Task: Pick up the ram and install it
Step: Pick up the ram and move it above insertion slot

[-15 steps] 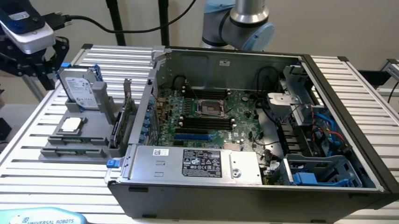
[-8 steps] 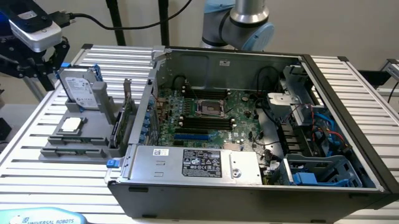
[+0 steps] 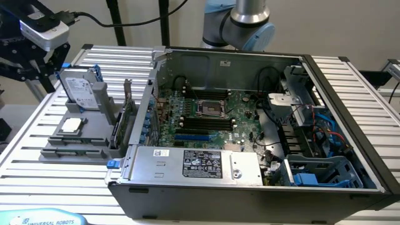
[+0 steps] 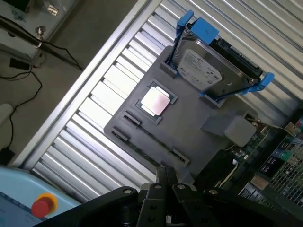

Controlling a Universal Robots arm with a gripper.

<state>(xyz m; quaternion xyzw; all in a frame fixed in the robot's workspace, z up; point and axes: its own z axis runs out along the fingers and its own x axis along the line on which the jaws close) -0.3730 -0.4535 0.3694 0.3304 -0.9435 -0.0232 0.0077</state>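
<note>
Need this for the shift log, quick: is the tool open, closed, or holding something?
Tool: closed, nothing visibly held, hovering over the grey parts holder.

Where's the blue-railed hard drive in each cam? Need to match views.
Exterior view: hard drive stands upright in the grey holder, at the exterior view's left, outside the computer case.
Wrist view: hard drive upright in the same grey holder.
Shared landmark: the square silver chip seated in the holder beside the drive.
</note>
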